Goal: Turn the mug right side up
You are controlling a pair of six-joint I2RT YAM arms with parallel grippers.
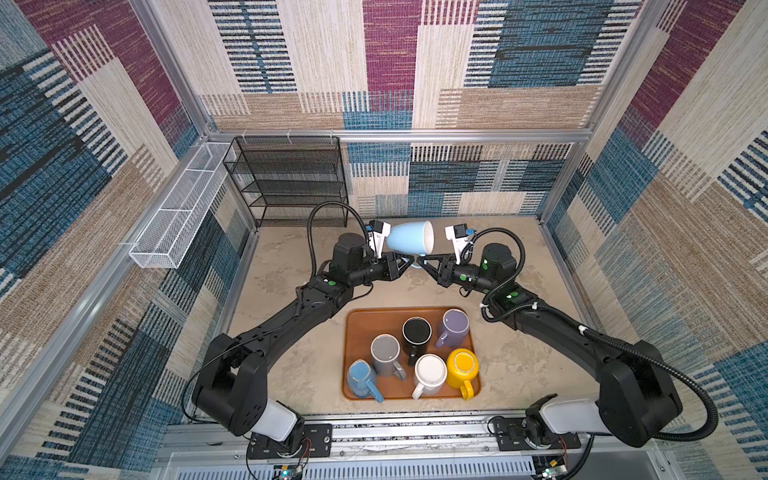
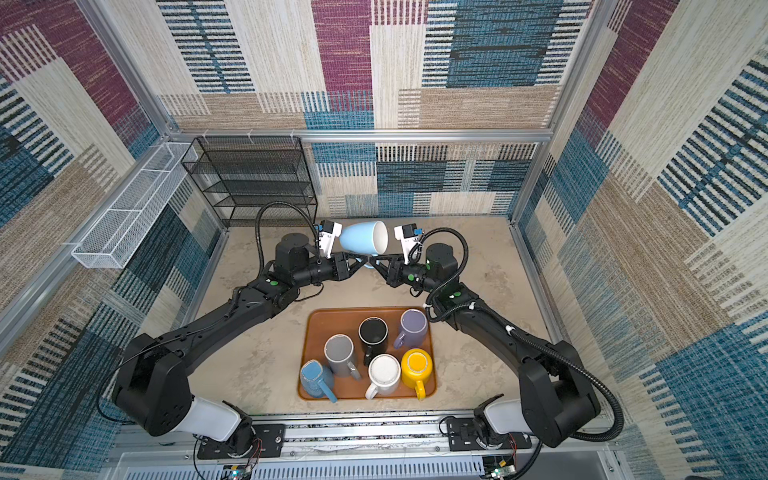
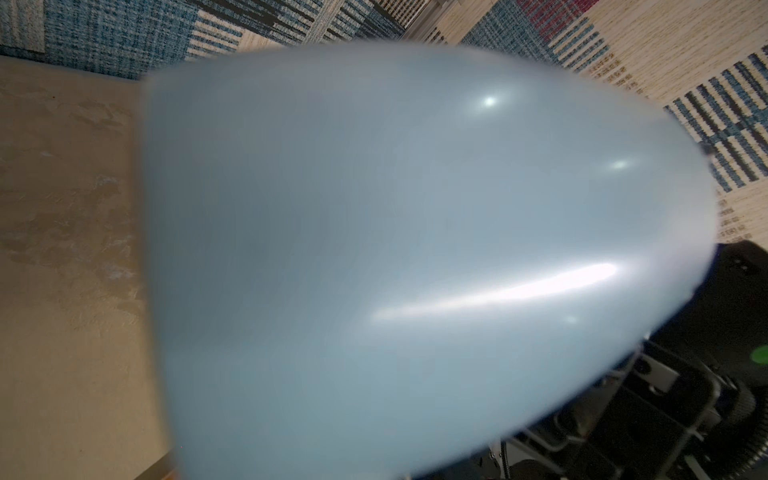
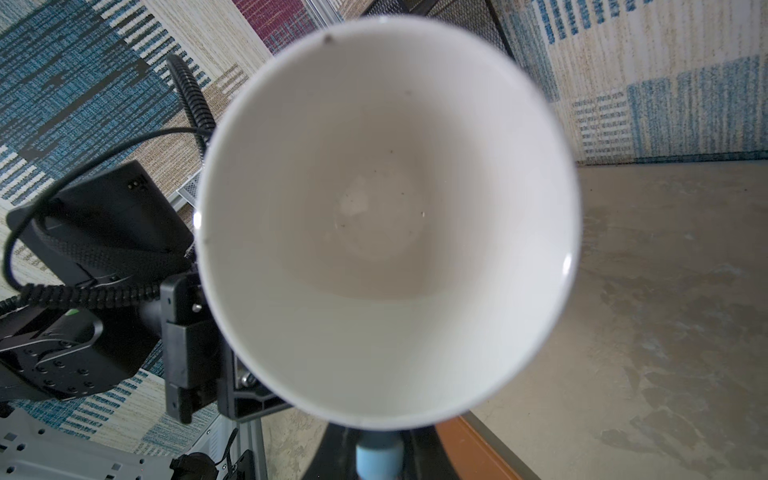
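Mug [image 1: 409, 240] hanging in air behind tray [image 1: 353, 320], above surface [image 1: 519, 374]. Long axis lying level, mouth facing right gripper [image 1: 422, 260], base facing left gripper [image 1: 410, 262]. Handle [image 4: 378, 457] pointing down, right gripper pinching it. Left gripper sitting just beside, spread or gripping: cannot tell. Counting: one mug aloft, six mugs [image 1: 429, 372] standing on one tray.

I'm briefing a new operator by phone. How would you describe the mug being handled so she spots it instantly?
Find the brown tray of six mugs, then look just behind it. There the light blue mug is held up on its side, its handle in the right tool. It alone is off the tray, showing a white inside.
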